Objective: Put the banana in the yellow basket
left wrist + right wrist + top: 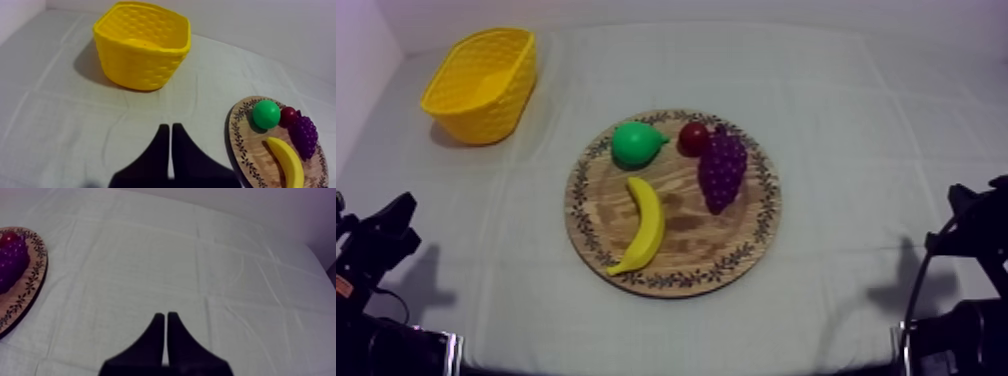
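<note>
The left fingers (166,131) hang pressed together over the worktop (60,115), as do the right fingers (161,320). The banana (287,160) lies on the wooden board (254,150), ahead and right of the left fingers. The yellow basket (142,50) stands farther ahead.

The banana (644,225) was yellow, like the woven-textured basket (486,112). The pear (636,144) was green, the small red fruit (693,137) dark red, the grapes (722,170) purple. The brown wooden board (706,242) bore a dark leafy rim pattern; the cloth (856,130) was grey-white.
</note>
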{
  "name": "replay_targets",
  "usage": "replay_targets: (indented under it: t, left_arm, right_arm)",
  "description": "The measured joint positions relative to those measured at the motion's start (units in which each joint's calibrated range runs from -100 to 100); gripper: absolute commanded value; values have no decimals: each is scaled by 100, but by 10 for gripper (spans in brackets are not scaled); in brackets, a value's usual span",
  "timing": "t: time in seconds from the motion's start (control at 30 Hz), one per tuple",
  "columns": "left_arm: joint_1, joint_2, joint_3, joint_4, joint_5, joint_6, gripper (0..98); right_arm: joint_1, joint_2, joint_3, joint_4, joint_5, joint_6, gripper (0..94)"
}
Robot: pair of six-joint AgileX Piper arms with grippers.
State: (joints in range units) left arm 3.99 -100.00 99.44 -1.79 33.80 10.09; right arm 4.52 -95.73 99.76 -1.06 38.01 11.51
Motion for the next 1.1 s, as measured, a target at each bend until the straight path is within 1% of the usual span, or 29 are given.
replay_targets:
  t: [0.13, 0.3, 0.4, 1.1]
  left_arm:
    - [-71, 0, 0, 0, 0, -102, 1]
    - [-71, 0, -8, 0, 16, -524, 1]
    - [-71, 0, -14, 0, 80, -650, 1]
    - [-55, 0, -27, 0, 122, -597, 1]
  right_arm:
    - [0, 0, 0, 0, 0, 0, 3]
    - [0, 0, 0, 0, 0, 0, 3]
    - [0, 0, 0, 0, 0, -18, 3]
    - [0, 0, 0, 0, -7, 1, 3]
